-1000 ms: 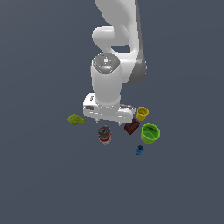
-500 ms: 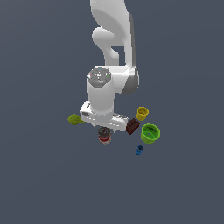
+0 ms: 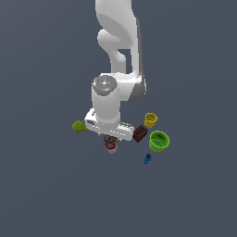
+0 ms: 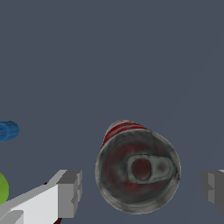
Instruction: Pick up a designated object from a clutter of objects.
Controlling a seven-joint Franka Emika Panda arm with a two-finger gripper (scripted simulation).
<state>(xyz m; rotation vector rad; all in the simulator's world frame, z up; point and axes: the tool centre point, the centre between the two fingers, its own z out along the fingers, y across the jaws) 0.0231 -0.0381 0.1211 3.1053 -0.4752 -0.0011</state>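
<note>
The red-and-white can (image 3: 110,145) stands upright on the grey floor, directly under my hand. In the wrist view its grey metal top (image 4: 138,170) fills the space between my two fingers. My gripper (image 4: 141,189) is open, one finger (image 4: 70,192) on each side of the can, with gaps showing on both sides. In the exterior view the hand (image 3: 107,128) hides the fingers and the upper part of the can.
A dark red block (image 3: 140,134), a yellow cup (image 3: 150,120), a green cup (image 3: 159,141) and a small blue piece (image 3: 147,159) lie on the exterior view's right of the can. A yellow-green lump (image 3: 79,126) lies on the left.
The arm has come down over the can and shifted a little toward the exterior view's left. The objects have not moved.
</note>
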